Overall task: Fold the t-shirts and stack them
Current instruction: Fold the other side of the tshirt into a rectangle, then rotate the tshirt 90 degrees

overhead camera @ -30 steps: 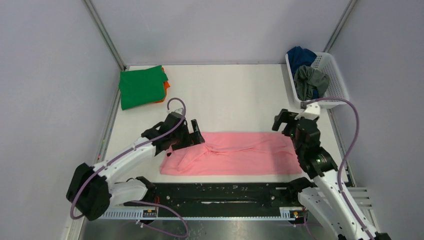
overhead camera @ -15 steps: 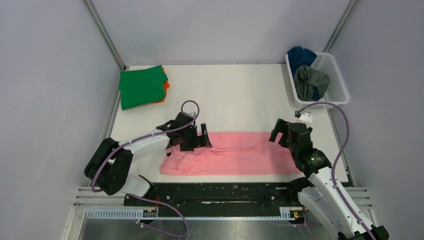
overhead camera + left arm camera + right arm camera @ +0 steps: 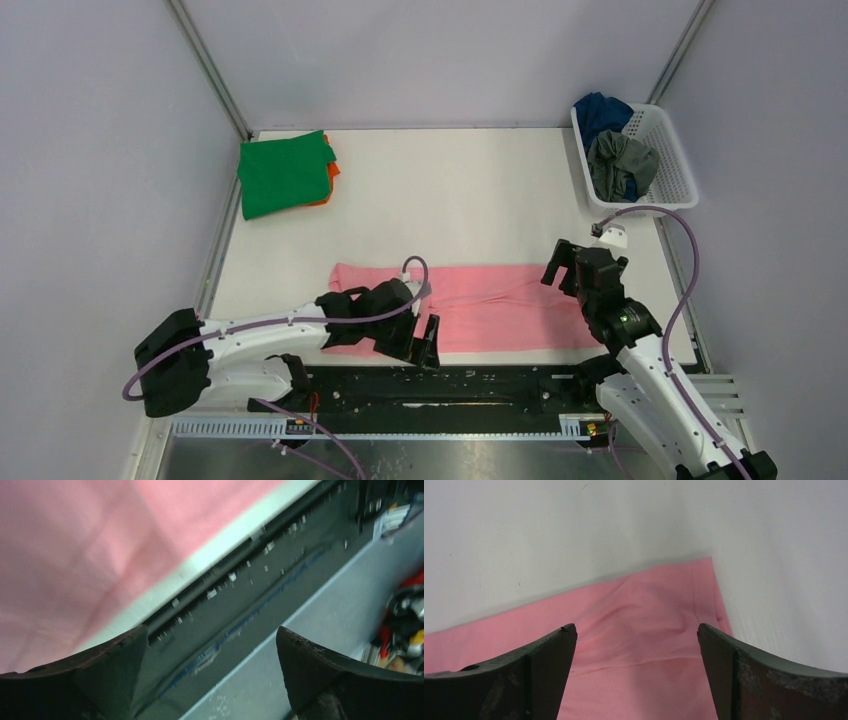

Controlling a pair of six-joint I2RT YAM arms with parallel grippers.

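Pink shirt (image 3: 500, 300) lies flat on the white table (image 3: 470, 190) as a long narrow strip. It runs left to right across the near half, parallel to the near edge. Some creases near its middle. In the top view the left arm covers part of its left end.

Left claw (image 3: 427, 343): low over the near edge of the table, just in front of the strip's near hem, left of its middle. Fingers spread wide, nothing between them. Left wrist view, blurred: pink cloth fills the upper left, then the white table edge. The black rail (image 3: 240, 605) and a grey surface show in the gap between the two fingers. Cannot tell whether the fingertips touch anything.

Right claw (image 3: 560, 267): over the right end of the strip, at its far right corner. Fingers wide apart, holding nothing. Right wrist view: the shirt's far right corner and short end edge sit between the fingers, a soft ridge of cloth runs across, and bare table lies beyond. No contact with the cloth seen.

Other shirts:
- Green shirt (image 3: 283, 175) is folded at the far left corner of the table. It lies on an orange shirt (image 3: 333, 172), of which only a sliver shows at its right edge.
- Blue shirt (image 3: 600, 110) and grey shirt (image 3: 620, 163) are bunched, unfolded, in the white basket (image 3: 672, 180) at the far right, blue at the far end, grey nearer.
- Both groups are well apart from the pink strip
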